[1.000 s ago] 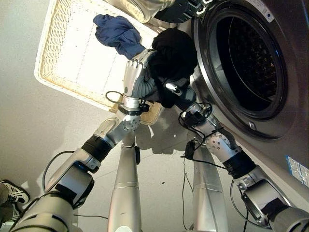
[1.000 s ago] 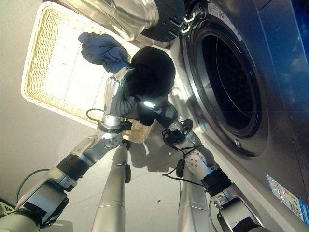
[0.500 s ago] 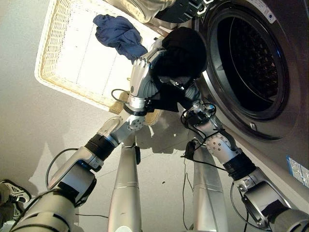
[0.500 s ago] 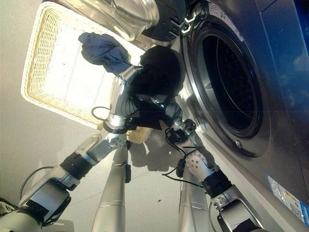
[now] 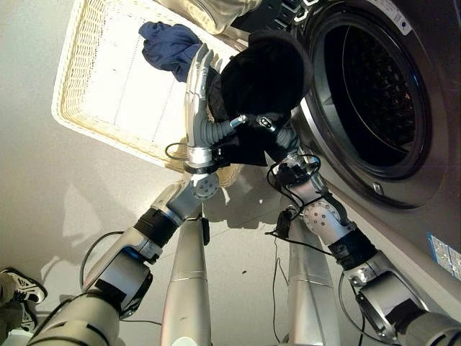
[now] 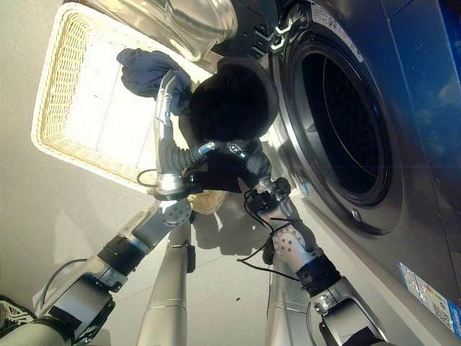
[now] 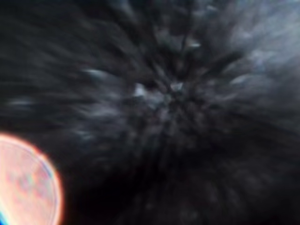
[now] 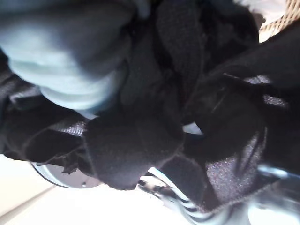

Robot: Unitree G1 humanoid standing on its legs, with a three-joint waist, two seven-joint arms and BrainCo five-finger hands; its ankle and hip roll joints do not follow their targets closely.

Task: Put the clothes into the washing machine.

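A black garment (image 5: pixel 263 76) hangs bunched in the air at the left rim of the washing machine's round opening (image 5: pixel 374 86). My left hand (image 5: pixel 196 101) stands upright against the bundle's left side, open, its fingers straight and its thumb reaching under the cloth. My right hand (image 5: pixel 268 126) is under the bundle, shut on it, mostly buried in the folds. The right wrist view shows the black garment (image 8: pixel 140 136) draped over that hand. Dark cloth (image 7: pixel 164 93) lies right against the left wrist camera. A blue garment (image 5: pixel 164 40) lies in the wicker basket (image 5: pixel 79 86).
The wicker basket sits on the floor left of the machine, its near corner just below my hands. The washer's open glass door (image 5: pixel 216 11) hangs above the basket's far side. A person's shoe (image 5: pixel 18 285) shows at the lower left.
The black bundle has stayed about where it was. My left hand's fingers, curled round the cloth before, have straightened out along its side.
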